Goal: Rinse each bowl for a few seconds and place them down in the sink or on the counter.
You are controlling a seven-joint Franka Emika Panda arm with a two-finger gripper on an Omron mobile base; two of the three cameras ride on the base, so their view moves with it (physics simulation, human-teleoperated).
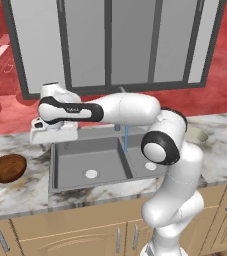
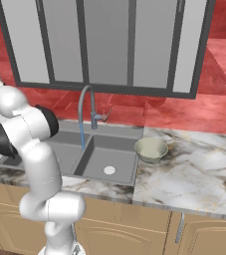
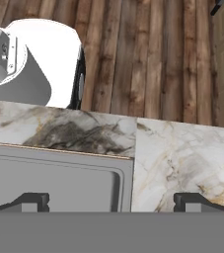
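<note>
While water runs from faucet (image 2: 86, 107), claw (image 3: 111, 201) gapes wide, empty, above sink (image 1: 75, 165) edge near brown bowl (image 1: 6, 168).

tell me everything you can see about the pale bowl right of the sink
The pale bowl is small and round, greenish-beige outside with a cream inside, smooth like glazed ceramic. It stands upright and looks empty on the marble counter, just past the sink's right rim, near the basin's back corner. Nothing else touches it. In the left base view the arm hides part of it.
</note>
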